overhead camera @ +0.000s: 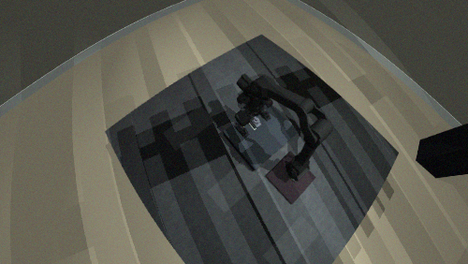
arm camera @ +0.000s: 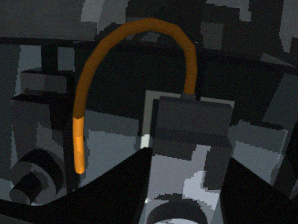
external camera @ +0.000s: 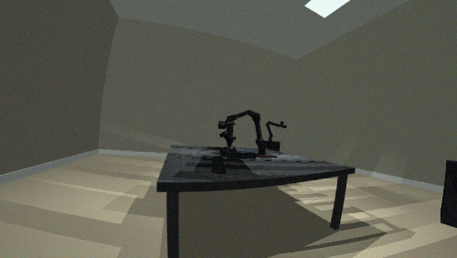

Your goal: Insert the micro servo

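Note:
My gripper [arm camera: 186, 161] [overhead camera: 251, 118] [external camera: 228, 141] is shut on the micro servo [arm camera: 189, 129] [overhead camera: 255, 124]. The gripper hangs just above the robot's deck [overhead camera: 243, 147] [external camera: 235, 155], a dark flat slab on the table. The deck surface under the servo is dark and blocky, and I cannot make out the marked pocket.
The arm's base stands on a maroon plate [overhead camera: 290, 187]. A small dark shadow lies near the table's front edge. A stand with a small device [external camera: 274, 125] rises behind the arm. A black box [overhead camera: 445, 150] [external camera: 450, 192] is on the floor to the right.

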